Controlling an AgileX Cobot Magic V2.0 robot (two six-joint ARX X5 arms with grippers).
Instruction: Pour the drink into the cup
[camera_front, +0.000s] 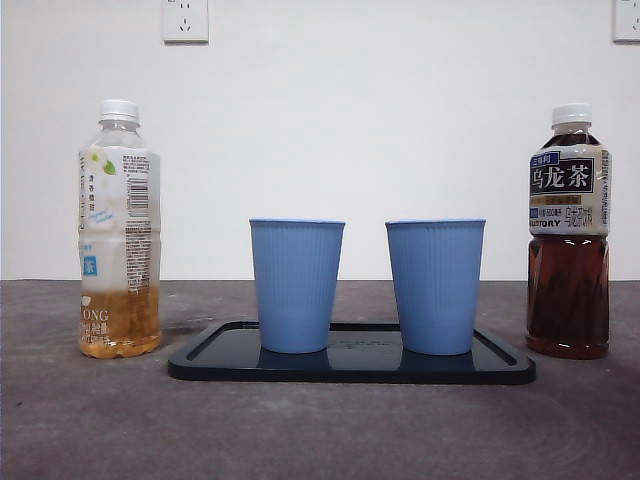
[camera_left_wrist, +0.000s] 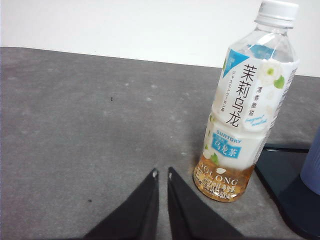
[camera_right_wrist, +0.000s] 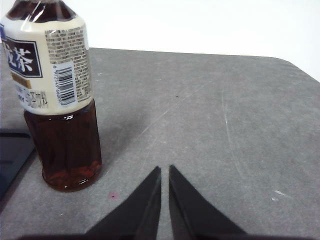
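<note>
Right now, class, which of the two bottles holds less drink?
The pale-labelled bottle beside the left gripper: only its bottom holds golden tea. The dark bottle is nearly full.

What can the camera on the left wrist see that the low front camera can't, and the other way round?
Only the left wrist view shows the left gripper, its black jaws nearly together and holding nothing, above bare table.

Only the front view shows the dark tea bottle, both blue cups whole on the black tray, and the wall sockets. No arm appears there.

Both show the pale jasmine tea bottle, capped, upright, with only a little tea at the bottom, beside the tray. The wrist view catches just the tray's corner and one cup's edge.
</note>
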